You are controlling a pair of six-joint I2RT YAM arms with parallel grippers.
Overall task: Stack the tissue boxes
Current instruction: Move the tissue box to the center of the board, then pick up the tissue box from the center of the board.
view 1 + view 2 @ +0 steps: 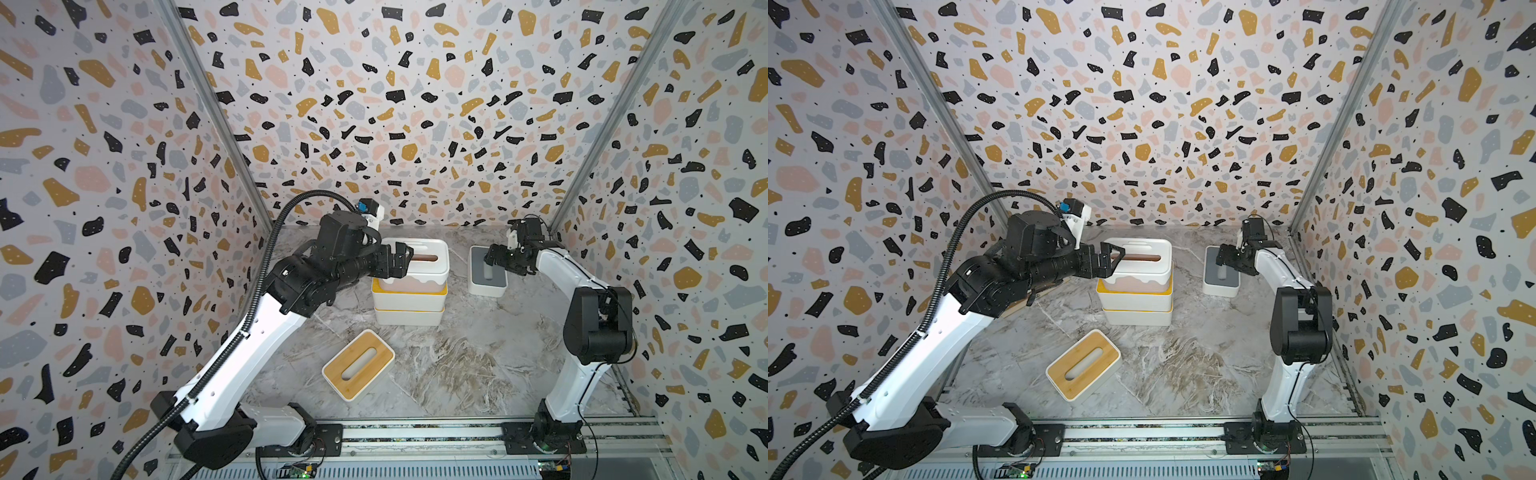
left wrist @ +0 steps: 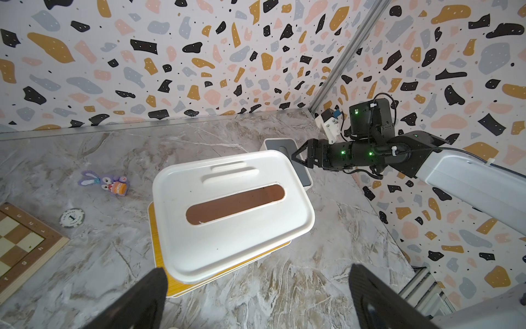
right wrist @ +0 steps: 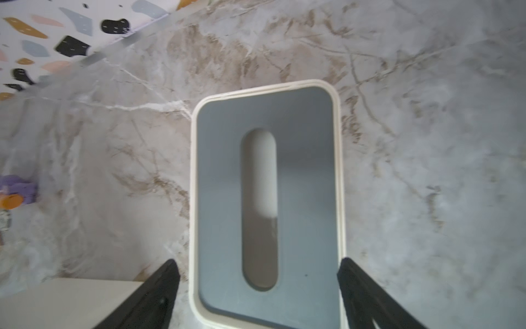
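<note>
- Pink-sided white tissue box [image 1: 419, 245] tops two yellow-lidded white boxes [image 1: 409, 297]; left gripper [image 1: 405, 259], jaws wide, hovers at its end.
- Right gripper [image 3: 259, 265], jaws apart, straddles grey-lidded white box [image 3: 307, 176], back right.
- Wood-lidded white box [image 1: 376, 351] alone in front.
- Purple rabbit toy [image 2: 106, 182], round chip [image 2: 72, 218] and checkered chessboard [image 2: 22, 242] lie apart from the stack.

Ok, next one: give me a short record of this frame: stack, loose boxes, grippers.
stack: white box on two yellow boxes
loose: wood box at table front; grey box far right
left gripper: open, at the white box's end, holding nothing
right gripper: open, astride the grey box
left to stack: wood box, grey box
other: chessboard, toy, chip
</note>
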